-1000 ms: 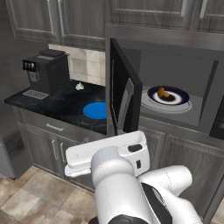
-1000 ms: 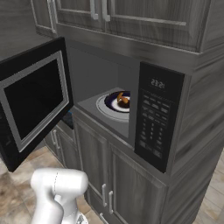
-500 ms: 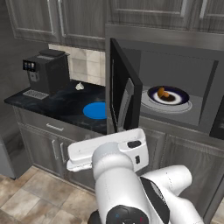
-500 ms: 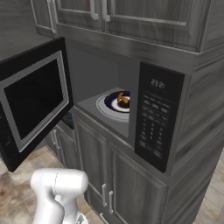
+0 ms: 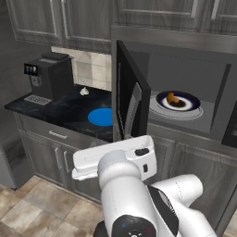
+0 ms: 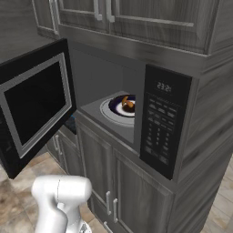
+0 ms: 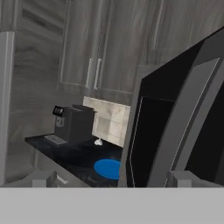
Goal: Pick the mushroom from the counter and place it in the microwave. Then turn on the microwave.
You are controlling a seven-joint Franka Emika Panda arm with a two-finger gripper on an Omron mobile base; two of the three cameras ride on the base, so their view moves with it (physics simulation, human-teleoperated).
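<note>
Microwave (image 5: 185,106) door (image 5: 132,99) swung wide open, hinged on the left; in the right base view the door's dark glass (image 6: 38,104) faces the camera and the button panel (image 6: 159,123) sits on the right of the cavity.

Mushroom (image 5: 172,98) — small, orange-brown — lies on a dark plate (image 5: 187,102) inside the microwave, on the pale round turntable (image 5: 159,110). From the right base view the same mushroom (image 6: 128,104) shows near the plate's middle, partly behind the panel edge.

Table (image 5: 60,111) to the left of the microwave: black stone top carrying a black coffee machine (image 5: 51,76) at the far left, a small whitish lump (image 5: 84,91) near the tiled back wall, and a flat blue disc (image 5: 102,116) close to the open door's lower edge. Lump and disc well apart.

Pincer (image 7: 111,179): both finger tips rise at the bottom corners of the hand view, standing wide apart with nothing between them — empty and spread. It looks past the door's edge toward the coffee machine (image 7: 74,124) and blue disc (image 7: 109,168).
</note>
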